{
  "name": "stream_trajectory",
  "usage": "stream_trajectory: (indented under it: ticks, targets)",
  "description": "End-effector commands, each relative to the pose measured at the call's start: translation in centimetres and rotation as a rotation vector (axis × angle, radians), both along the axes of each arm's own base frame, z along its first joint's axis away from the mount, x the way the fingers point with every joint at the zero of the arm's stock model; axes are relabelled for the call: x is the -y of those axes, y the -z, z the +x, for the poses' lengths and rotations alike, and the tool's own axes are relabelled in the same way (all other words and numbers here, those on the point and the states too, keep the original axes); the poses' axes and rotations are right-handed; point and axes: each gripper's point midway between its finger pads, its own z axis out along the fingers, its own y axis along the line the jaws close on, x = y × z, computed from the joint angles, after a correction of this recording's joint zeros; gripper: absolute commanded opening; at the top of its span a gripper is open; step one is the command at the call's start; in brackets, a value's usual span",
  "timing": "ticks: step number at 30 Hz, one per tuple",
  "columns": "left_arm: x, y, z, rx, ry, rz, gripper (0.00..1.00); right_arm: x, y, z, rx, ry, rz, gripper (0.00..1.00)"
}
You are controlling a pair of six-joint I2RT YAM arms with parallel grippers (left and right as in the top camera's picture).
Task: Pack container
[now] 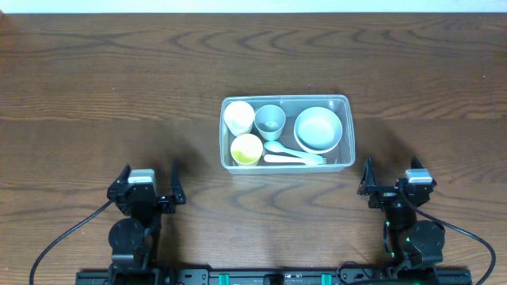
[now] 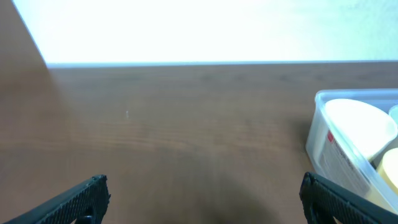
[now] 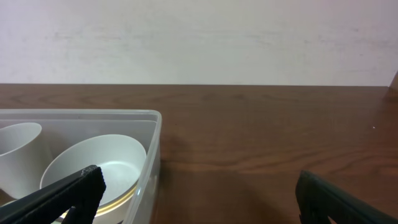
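Observation:
The clear plastic container sits mid-table. Inside it are a white cup, a blue cup, a yellow cup, a pale blue bowl and a pale spoon and fork. My left gripper is open and empty near the front edge, left of the container. My right gripper is open and empty, front right of it. The left wrist view shows the container's corner with the white cup at far right. The right wrist view shows the container's rim and the bowl at left.
The brown wooden table runs to a pale wall at the back. Both arm bases and their cables sit at the front edge.

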Motion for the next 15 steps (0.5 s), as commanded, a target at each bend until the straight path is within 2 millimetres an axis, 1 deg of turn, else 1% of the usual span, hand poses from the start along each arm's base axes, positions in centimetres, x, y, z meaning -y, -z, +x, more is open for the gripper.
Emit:
stream_trajectory:
  ticks: [1, 5, 7, 9, 15]
  targets:
    - [-0.1, 0.4, 0.5, 0.037, 0.012, 0.098, 0.98, 0.1, 0.0, 0.0, 0.001, 0.001, -0.015, 0.99]
    - [-0.3, 2.0, 0.4, -0.010, 0.005, 0.100, 0.98, 0.1, 0.0, 0.0, 0.001, 0.001, -0.015, 0.99]
    - [-0.3, 1.9, 0.4, -0.008, 0.004, 0.090, 0.98, 0.1, 0.0, 0.0, 0.001, 0.001, -0.015, 0.99]
    - [-0.2, 1.9, 0.4, -0.006, -0.001, 0.042, 0.98, 0.1, 0.0, 0.0, 0.001, 0.001, -0.015, 0.99]
    - [-0.2, 1.9, 0.4, -0.007, -0.003, 0.036, 0.98, 0.1, 0.0, 0.0, 0.001, 0.001, -0.015, 0.99]
